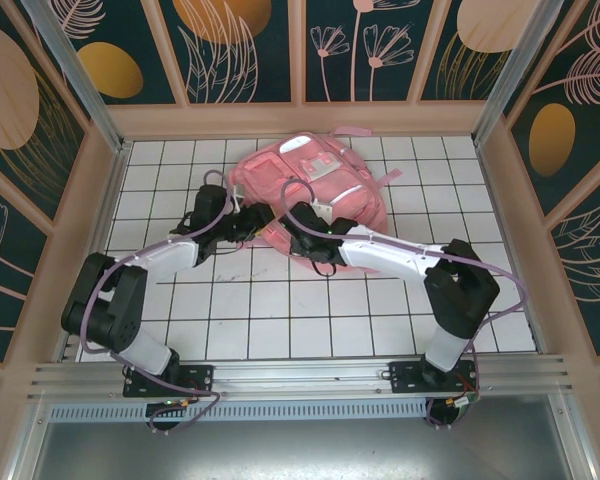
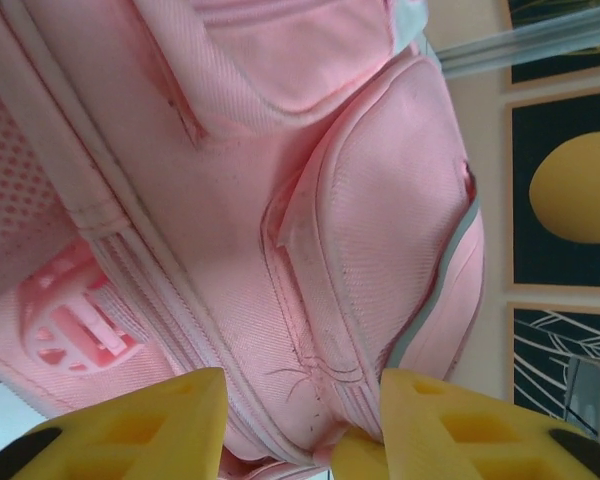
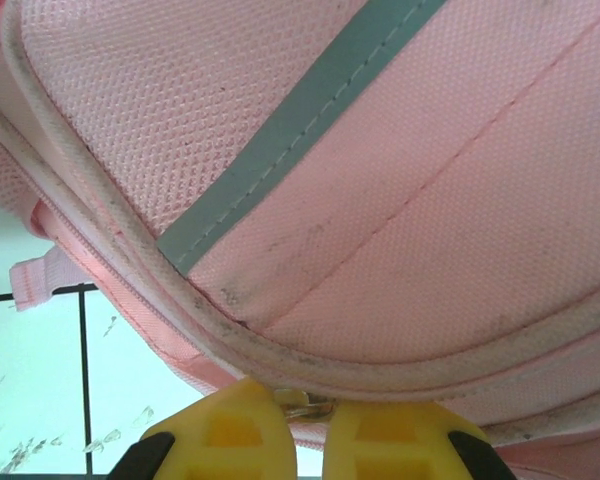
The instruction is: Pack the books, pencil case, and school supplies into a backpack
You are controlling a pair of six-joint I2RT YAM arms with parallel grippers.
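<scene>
Right, pack (image 1: pixel 310 185) lies far-middle on the worktop (image 1: pixel 280 320), pockets up, its far edge close to the back wall (image 1: pixel 300 120). Open tile (image 1: pixel 160 190) left and right of it and across the whole near half, down to the rail (image 1: pixel 300 378) where my arms (image 1: pixel 400 262) are bolted. Side walls (image 1: pixel 85 215) close the worktop in on both flanks.

Left claw (image 1: pixel 245 225) sits at the pack's near-left edge. From the wrist: fingers (image 2: pixel 150 425) stand apart, pink fabric fills the gap between them; can't tell whether they bite on it.

Right claw (image 1: pixel 300 222) sits at the near edge just beside the left one, so little room between the two. From the wrist: fingers (image 3: pixel 220 435) together, clamped on the zip pull (image 3: pixel 302 402) right under the white piping (image 3: pixel 400 372). A grey-green trim (image 3: pixel 310 120) runs diagonally over the fabric above. Tile shows past the pack's edge at lower left.

Surface: white tile, dark grid lines, a few scuffs. Room: dark panels (image 1: pixel 380 75) with pink leaf and gold disc prints in beige frames.
</scene>
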